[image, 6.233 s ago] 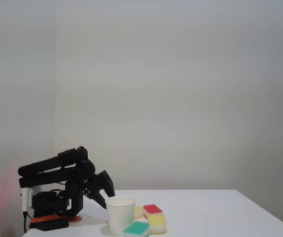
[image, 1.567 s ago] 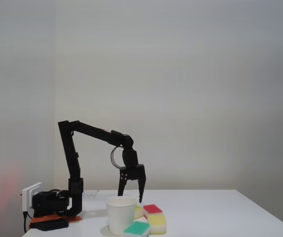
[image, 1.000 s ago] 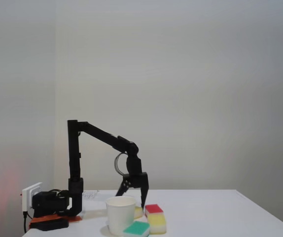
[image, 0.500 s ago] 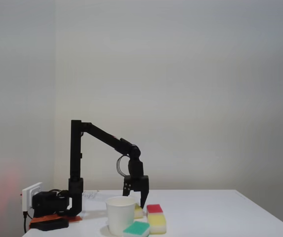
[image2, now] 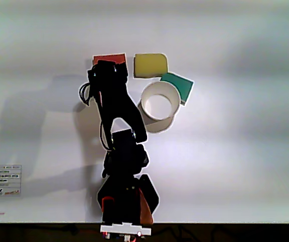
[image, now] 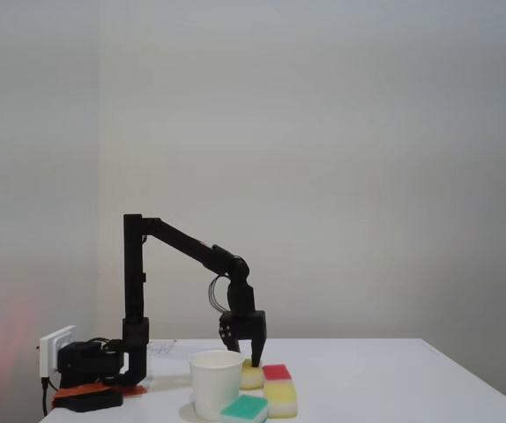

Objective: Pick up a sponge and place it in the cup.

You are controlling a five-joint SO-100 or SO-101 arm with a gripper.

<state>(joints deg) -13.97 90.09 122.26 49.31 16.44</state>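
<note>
In the fixed view the sponge (image: 251, 377) is a pale-yellow block on the table just behind and right of the white paper cup (image: 216, 384). My gripper (image: 247, 360) points straight down onto it, with the fingers narrowed against its top and sides. In the other view the gripper (image2: 108, 69) hangs over a red-faced block (image2: 110, 58) at the top left. The cup (image2: 159, 120) stands open-mouthed to the lower right of it.
A red-topped sponge (image: 277, 389) lies right of the cup and a green-topped sponge (image: 244, 409) in front of it. From above, a yellow block (image2: 150, 65) and the green one (image2: 179, 86) border the cup's rim. The arm base (image: 94, 366) stands at the table's left end.
The arm unfolded from its rest and reached out over the cup. The gripper came down behind the cup, and its wide-spread fingers drew in around the sponge.
</note>
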